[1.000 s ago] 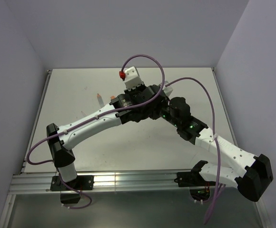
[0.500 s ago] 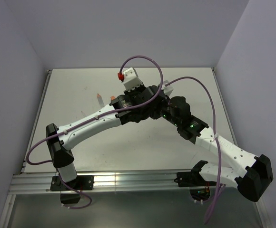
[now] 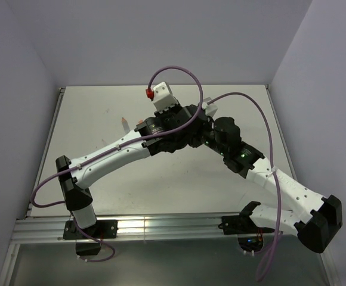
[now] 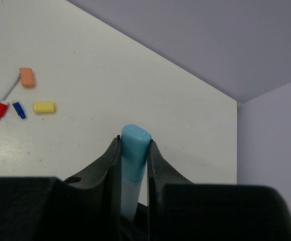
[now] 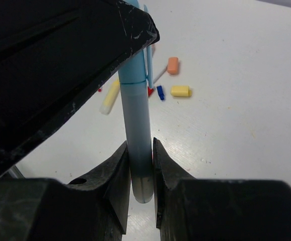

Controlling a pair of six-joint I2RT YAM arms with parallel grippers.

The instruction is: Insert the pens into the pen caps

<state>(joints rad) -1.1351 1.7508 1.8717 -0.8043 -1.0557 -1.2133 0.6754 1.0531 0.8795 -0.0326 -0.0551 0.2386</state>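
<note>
Light-blue cap [image 4: 135,150], pale bluish pen [image 5: 138,131]

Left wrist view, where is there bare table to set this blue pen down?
Bare table runs from the yellow cap right to the side wall. Crowded at left: orange cap, red cap, dark blue cap, thin white pen.

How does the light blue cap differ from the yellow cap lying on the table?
Hold: the light blue cap is pinched in the left end effector, off the table; the yellow cap lies loose on it.
Fit: the light blue cap appears seated on the pale pen that the right end effector grips; the yellow cap has no pen in it.
Both are short, rounded plastic caps.
</note>
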